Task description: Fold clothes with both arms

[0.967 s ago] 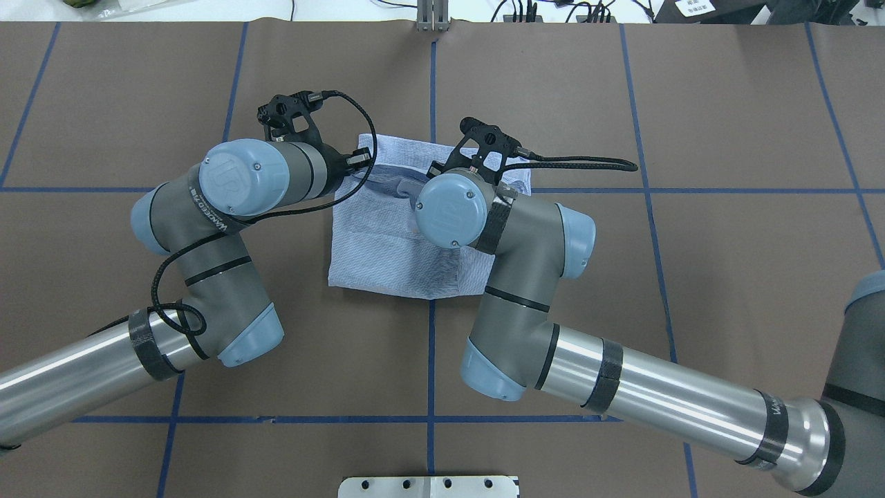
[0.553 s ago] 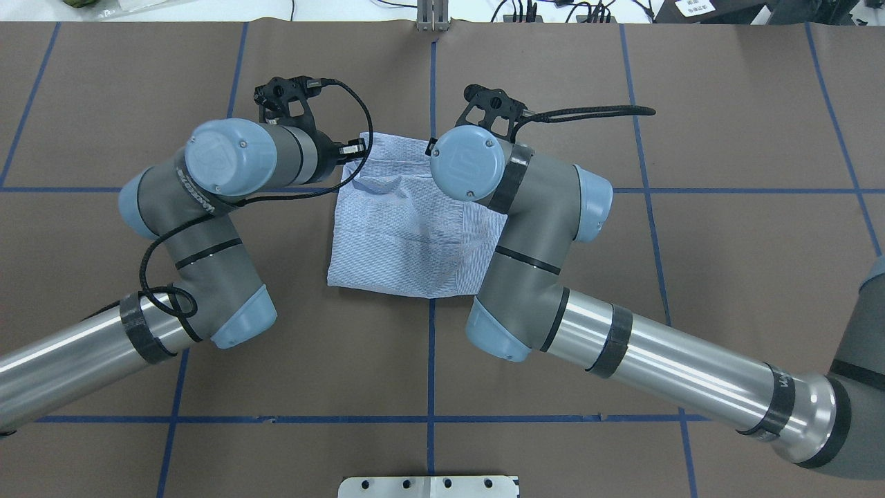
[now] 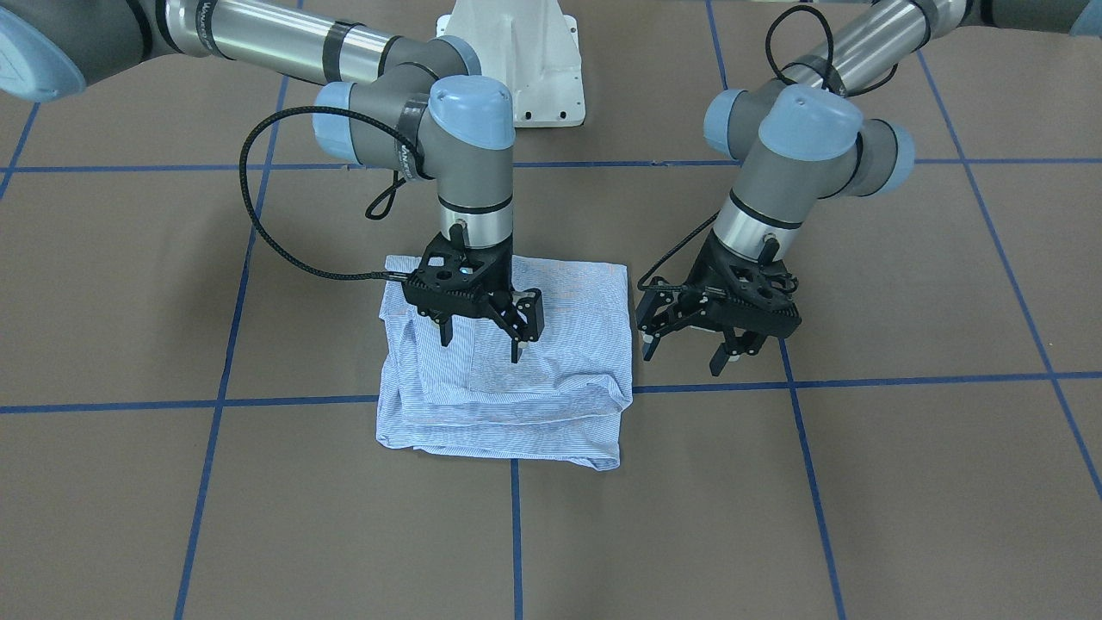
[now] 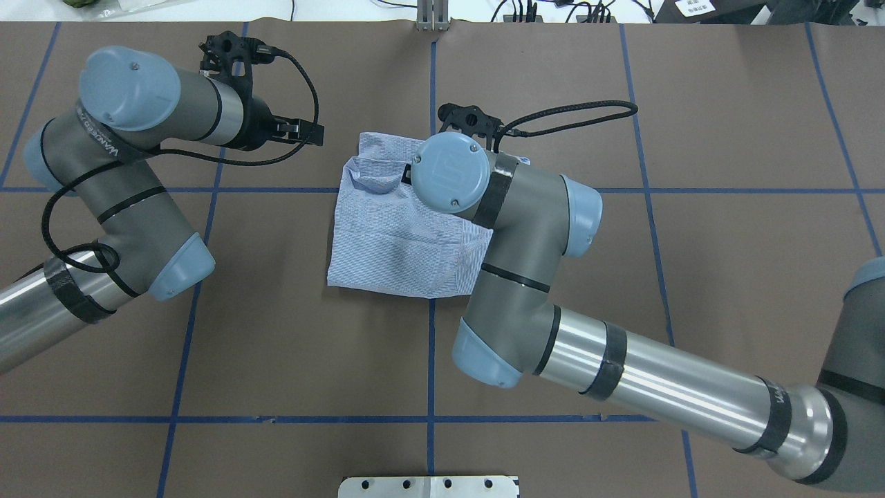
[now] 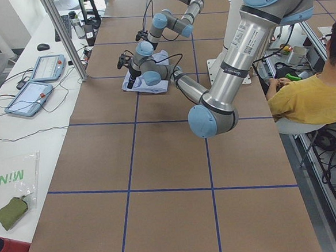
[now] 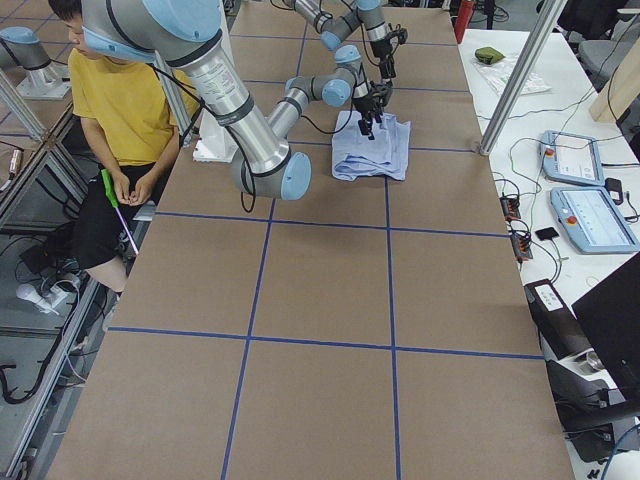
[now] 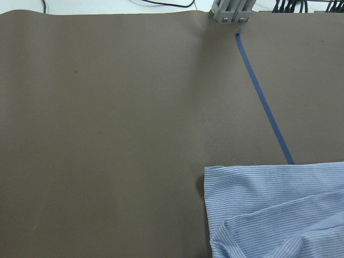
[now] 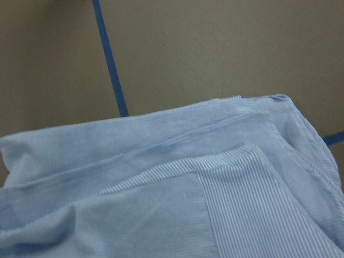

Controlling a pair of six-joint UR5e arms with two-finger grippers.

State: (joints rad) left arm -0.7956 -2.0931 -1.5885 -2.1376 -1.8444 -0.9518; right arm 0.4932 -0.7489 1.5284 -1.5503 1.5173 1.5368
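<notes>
- right gripper [image 3: 480, 344]: fingers spread and pointing down, nothing pinched. Tips well above the cloth, not touching it.
- left gripper [image 3: 684, 351]: fingers spread, empty, over bare table [image 3: 861, 482].
- shirt [image 3: 516, 405]: folded packet at the table's middle, directly under the right gripper. For the left gripper it lies just beside, toward the robot's right.
- Packet near square, no clear long axis. The operator-side edge bulges, with layers loose.
- Nearer arm: right.
- Count: one shirt, two arms, two grippers.
- Judgement: fold nearly done; a tidying press or tuck would fall to the right gripper.
</notes>
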